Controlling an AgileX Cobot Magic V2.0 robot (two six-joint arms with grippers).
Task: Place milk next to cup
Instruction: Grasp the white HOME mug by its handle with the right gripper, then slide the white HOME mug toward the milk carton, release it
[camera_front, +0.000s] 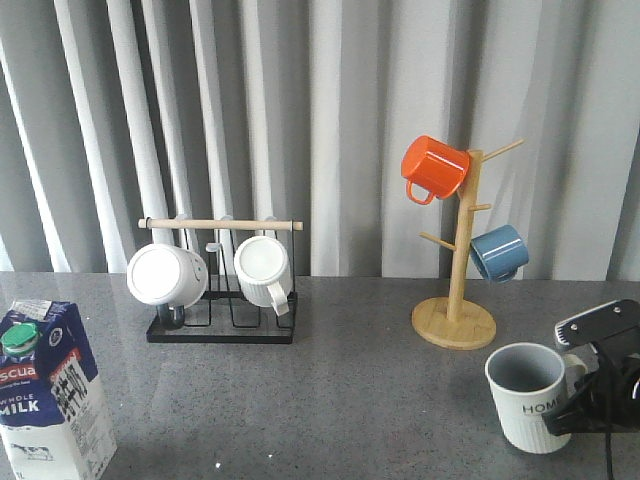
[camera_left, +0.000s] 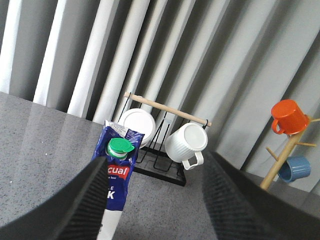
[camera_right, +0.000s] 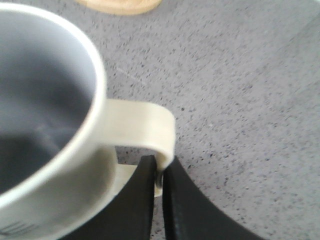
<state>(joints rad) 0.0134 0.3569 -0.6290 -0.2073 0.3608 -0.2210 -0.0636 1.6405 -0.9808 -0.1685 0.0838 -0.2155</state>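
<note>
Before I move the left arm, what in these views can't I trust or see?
- Milk carton: base cut off by the front view's bottom edge; left wrist view hides its lower part behind the left gripper.
- Right gripper: shut on the HOME cup handle; front view shows only a dark arm there.
- Left arm: absent from the front view.

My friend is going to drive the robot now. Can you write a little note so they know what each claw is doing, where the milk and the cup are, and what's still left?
Right gripper: shut on the handle of the cup, which stands upright on the table's near right, in front of the wooden mug tree.
Left gripper: part open, its fingers above and short of the milk, not closed on it.
The milk stands upright at the near left corner of the table, far from the cup.
Not done yet: the cup is still to be moved.
Left: grip the milk, carry it across and set it down beside the cup.
</note>
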